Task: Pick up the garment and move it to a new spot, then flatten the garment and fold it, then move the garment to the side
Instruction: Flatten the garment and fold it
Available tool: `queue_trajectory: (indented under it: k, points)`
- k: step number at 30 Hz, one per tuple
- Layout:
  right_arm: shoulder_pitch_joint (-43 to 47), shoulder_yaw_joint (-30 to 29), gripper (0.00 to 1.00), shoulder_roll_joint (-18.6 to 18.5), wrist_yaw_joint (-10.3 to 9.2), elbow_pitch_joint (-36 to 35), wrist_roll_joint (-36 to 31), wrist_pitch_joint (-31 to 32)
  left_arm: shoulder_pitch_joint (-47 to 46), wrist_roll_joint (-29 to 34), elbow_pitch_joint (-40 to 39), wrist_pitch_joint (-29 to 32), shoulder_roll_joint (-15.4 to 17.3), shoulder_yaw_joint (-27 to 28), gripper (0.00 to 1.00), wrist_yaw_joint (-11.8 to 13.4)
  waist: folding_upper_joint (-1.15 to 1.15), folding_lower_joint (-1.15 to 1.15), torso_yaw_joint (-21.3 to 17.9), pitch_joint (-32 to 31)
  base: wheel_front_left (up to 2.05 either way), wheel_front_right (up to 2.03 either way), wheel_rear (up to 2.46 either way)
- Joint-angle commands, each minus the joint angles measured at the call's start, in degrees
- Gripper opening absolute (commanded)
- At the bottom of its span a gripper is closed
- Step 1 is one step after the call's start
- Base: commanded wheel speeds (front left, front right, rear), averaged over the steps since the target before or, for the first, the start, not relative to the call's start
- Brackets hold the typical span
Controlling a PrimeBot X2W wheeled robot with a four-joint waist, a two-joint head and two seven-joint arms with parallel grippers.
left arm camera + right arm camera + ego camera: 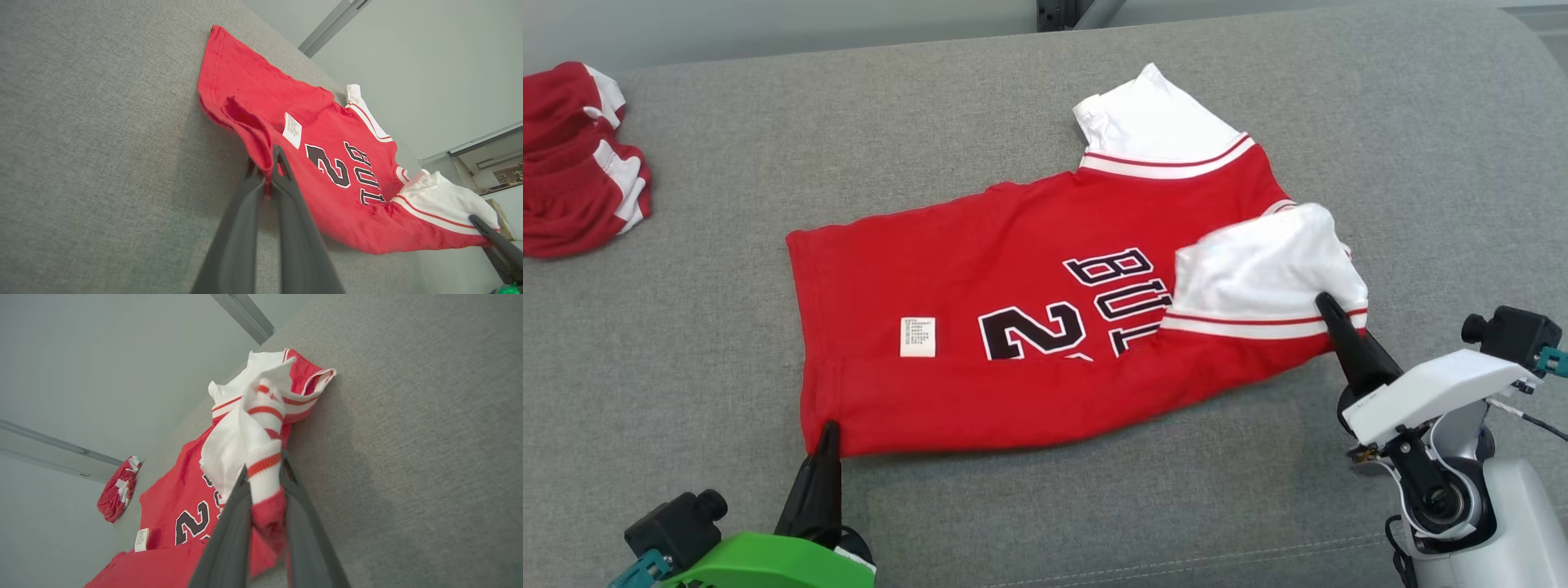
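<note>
Garment, a red jersey w/ white sleeves, lies mid-cushion on the grey sofa cushion, long axis running left-right, hem at the left, shoulders at the right. Left gripper is pinched tight on the near-left hem corner; in the left wrist view its fingers meet w/ only a thin fold of red cloth between them. Right gripper is narrow, clamped on a thicker wad at the near-right shoulder: red body cloth plus striped sleeve trim, per the right wrist view. Holding both ends of the near long edge makes sense: prob pulling it toward the near side to flatten the jersey, since two matched pinches let that edge travel straight w/o sagging in the middle. Near sleeve already lies flopped over part of the black lettering, so it still needs spreading out; far sleeve sticks out toward the far side. Care label shows on top near the left end, suggesting the near strip is partly turned over. A second red garment sits bunched at far left, well apart, out of the way.
</note>
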Motion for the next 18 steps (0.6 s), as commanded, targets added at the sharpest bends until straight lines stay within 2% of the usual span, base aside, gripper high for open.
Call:
queue_trajectory:
  k: [1,9,18]
  points:
    - [-0.94,0.58,0.0,-0.06,0.02,-0.22,2.44,-0.9,-1.06,0.25,0.34,-0.29,0.14,0.2,0.0,-0.2,0.0,0.0,0.05,-0.03,0.0,0.0,0.0]
    - [2.34,-1.89,0.0,-0.07,0.02,2.5,-1.54,-2.02,0.54,-0.11,1.98,-0.67,0.32,0.56,0.0,0.44,0.0,0.0,0.2,0.5,0.0,0.0,0.0]
    - [8.11,-2.38,0.0,-0.08,0.01,3.76,-0.6,-4.45,4.74,-1.23,3.81,-1.24,0.29,1.09,0.0,1.2,0.0,0.0,0.31,1.77,0.0,0.0,0.0]
